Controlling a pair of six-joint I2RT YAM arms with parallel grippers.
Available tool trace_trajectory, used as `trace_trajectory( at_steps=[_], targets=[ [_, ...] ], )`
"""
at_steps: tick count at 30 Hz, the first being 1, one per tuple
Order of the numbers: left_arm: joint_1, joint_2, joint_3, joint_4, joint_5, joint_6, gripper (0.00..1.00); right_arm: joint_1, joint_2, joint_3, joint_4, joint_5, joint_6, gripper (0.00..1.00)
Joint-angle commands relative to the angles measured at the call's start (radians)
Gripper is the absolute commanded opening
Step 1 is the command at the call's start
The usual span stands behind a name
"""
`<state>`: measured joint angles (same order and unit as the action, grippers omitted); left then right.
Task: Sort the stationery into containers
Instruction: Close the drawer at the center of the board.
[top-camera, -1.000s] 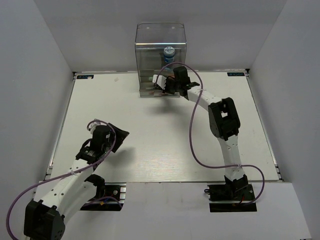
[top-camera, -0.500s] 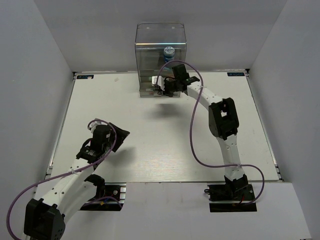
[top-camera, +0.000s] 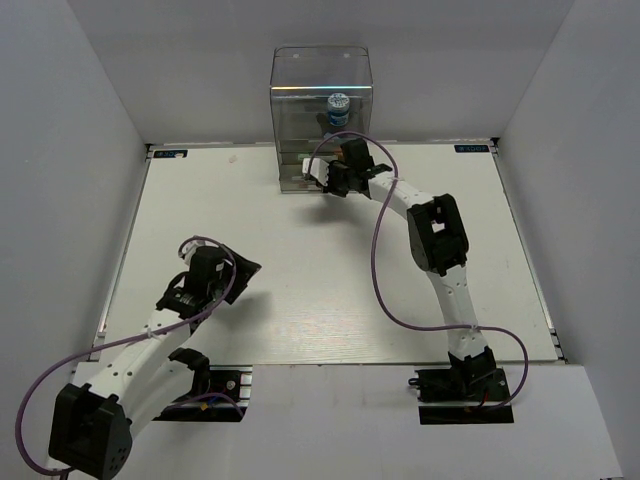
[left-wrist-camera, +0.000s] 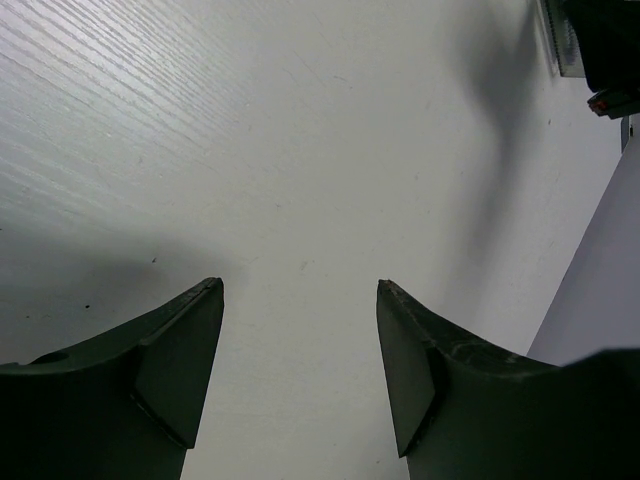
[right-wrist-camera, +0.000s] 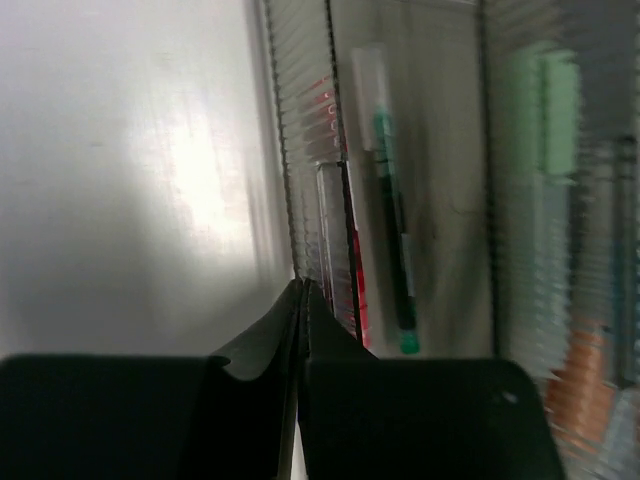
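This looks like a robotics lab test cell. A white table (top-camera: 300, 260) stands boxed in by plain grey panels (top-camera: 60, 150), with a cabled left arm (top-camera: 150, 345) and right arm (top-camera: 440, 240) bolted at its near edge.

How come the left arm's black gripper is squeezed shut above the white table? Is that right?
Not shut: the left wrist view shows the left arm's black gripper open, fingers apart, nothing between them, above the white table.
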<state>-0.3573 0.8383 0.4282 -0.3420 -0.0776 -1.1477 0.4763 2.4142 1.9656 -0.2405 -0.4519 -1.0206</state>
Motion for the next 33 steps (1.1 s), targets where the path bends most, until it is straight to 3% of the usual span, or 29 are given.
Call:
trace_trajectory(
  at_steps=[1, 9, 21, 26, 29, 30, 33],
  targets=[
    [-0.005, 0.019, 0.047, 0.009, 0.007, 0.013, 0.72, 0.004, 0.020, -0.002, 0.194, 0.145, 0.062, 0.00],
    [-0.014, 0.057, 0.066, 0.028, 0.016, 0.013, 0.72, 0.001, 0.101, 0.068, 0.299, 0.283, 0.053, 0.00],
    [-0.014, 0.088, 0.084, 0.057, 0.025, 0.022, 0.85, -0.002, 0.103, 0.021, 0.397, 0.344, 0.040, 0.00],
    [-0.014, 0.097, 0.084, 0.090, 0.036, 0.045, 0.90, -0.011, -0.041, -0.091, 0.343, 0.187, 0.082, 0.00],
    [-0.014, 0.097, 0.093, 0.144, 0.045, 0.069, 0.91, -0.019, -0.208, -0.307, 0.326, 0.005, 0.138, 0.00],
    [-0.014, 0.088, 0.093, 0.164, 0.045, 0.101, 0.92, -0.025, -0.275, -0.362, 0.320, -0.045, 0.155, 0.03],
    [-0.014, 0.079, 0.073, 0.244, 0.068, 0.152, 0.94, -0.028, -0.425, -0.430, 0.247, -0.126, 0.322, 0.45]
  ],
)
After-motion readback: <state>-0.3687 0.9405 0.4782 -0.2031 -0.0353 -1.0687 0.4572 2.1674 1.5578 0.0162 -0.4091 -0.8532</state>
